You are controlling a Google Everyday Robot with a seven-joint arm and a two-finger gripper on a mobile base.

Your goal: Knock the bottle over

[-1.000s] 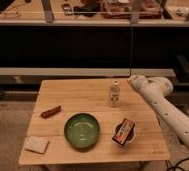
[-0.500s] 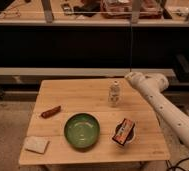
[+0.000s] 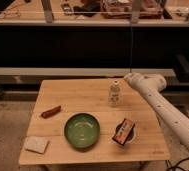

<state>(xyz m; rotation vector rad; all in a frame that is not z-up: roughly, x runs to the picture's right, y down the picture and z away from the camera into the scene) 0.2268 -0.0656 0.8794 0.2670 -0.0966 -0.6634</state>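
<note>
Progress: the bottle [image 3: 115, 94] is seen standing upright near the back right of the table [image 3: 78, 92]; the knock-over is judged not yet done.
Done so far: the gripper [image 3: 129, 78] is placed at the tip of the arm [image 3: 168, 112], just beside the bottle's cap on its right and level with its top; contact cannot be made out.
Left to do: a sideways push against the upper part of the bottle is judged to be all that is needed, followed by the bottle coming to rest on its side.
Gripper state: whether it is open or closed cannot be told.
Bottle: small, pale, translucent plastic, rounded body, white cap, light label; it is judged light and easily tipped.
Table: pale wooden planks, smooth, rectangular.
Arm: white, tubular, smooth-shelled, dotted with small dark marks.
Bowl [image 3: 82, 131]: green, round, shallow, glossy; set near the front, well apart from the bottle.
Packet [image 3: 123, 132]: orange and black, box-like, tilted; placed in front of the bottle.
Other things: a reddish-brown oblong piece [image 3: 51, 111] and a pale flat square pad [image 3: 36, 144] are seen at the left.
</note>
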